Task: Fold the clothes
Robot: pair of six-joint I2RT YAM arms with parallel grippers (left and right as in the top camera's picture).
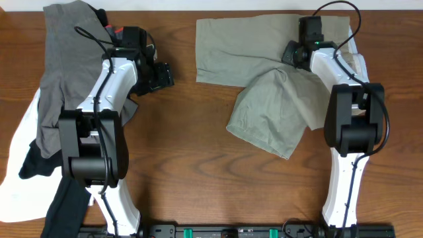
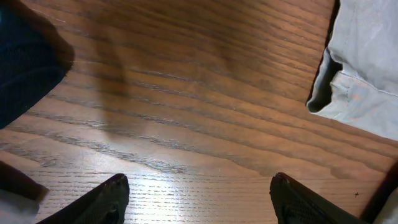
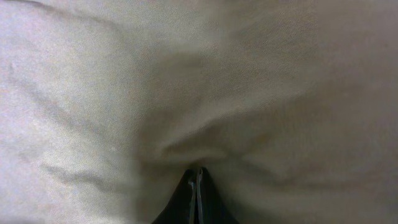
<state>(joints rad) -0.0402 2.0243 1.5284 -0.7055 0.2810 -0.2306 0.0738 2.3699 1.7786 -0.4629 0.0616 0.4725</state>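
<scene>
The light khaki-tan shorts (image 1: pixel 264 49) lie at the back right of the table, one leg spread flat to the left, the other bunched and turned down toward the front (image 1: pixel 274 116). My right gripper (image 1: pixel 289 56) is on the shorts where the two legs meet. In the right wrist view its fingers (image 3: pixel 196 171) are shut, with the khaki cloth (image 3: pixel 124 81) puckered at their tips and filling the view. My left gripper (image 1: pixel 165 74) is open and empty over bare wood, left of the shorts. In the left wrist view its fingers (image 2: pixel 199 180) stand wide apart, with the shorts' hem (image 2: pixel 367 68) at the upper right.
A pile of other garments lies along the left edge: a grey one (image 1: pixel 63 66), a white one (image 1: pixel 16 172) and a black one (image 1: pixel 63 205). A dark cloth edge (image 2: pixel 25 62) shows in the left wrist view. The wooden table (image 1: pixel 185 145) runs between the arms.
</scene>
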